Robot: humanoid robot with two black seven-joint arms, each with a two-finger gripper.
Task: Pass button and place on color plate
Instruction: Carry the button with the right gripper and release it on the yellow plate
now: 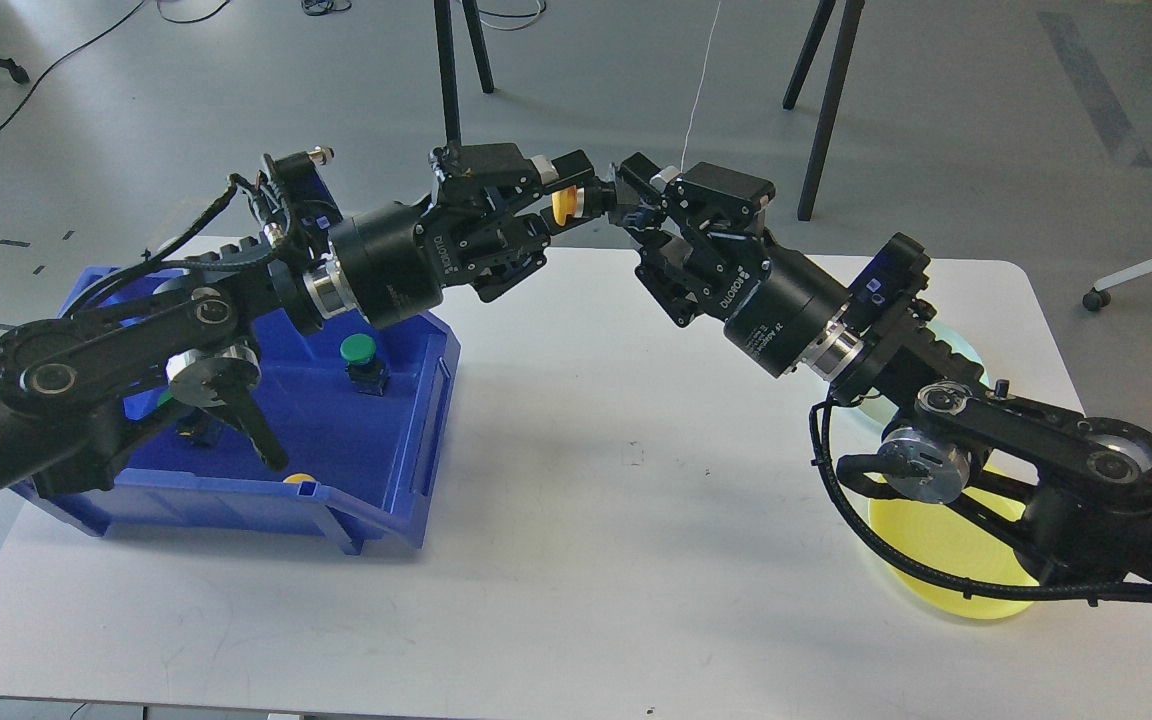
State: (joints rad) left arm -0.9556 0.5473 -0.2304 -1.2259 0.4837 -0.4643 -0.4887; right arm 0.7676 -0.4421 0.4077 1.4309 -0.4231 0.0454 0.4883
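A yellow button (563, 204) with a black base hangs in the air above the table's far edge, between my two grippers. My left gripper (570, 190) is shut on its yellow-cap end. My right gripper (626, 205) has come in from the right, and its fingers are closed around the button's black base. A yellow plate (941, 560) lies at the right front of the table, partly under my right arm. A pale blue plate (961, 348) lies behind it, mostly hidden by the arm.
A blue bin (416, 440) stands on the left of the white table (586, 560). It holds a green button (357, 348) and a yellow button (296, 478); others are hidden by my left arm. Tripod legs (821, 130) stand beyond the table.
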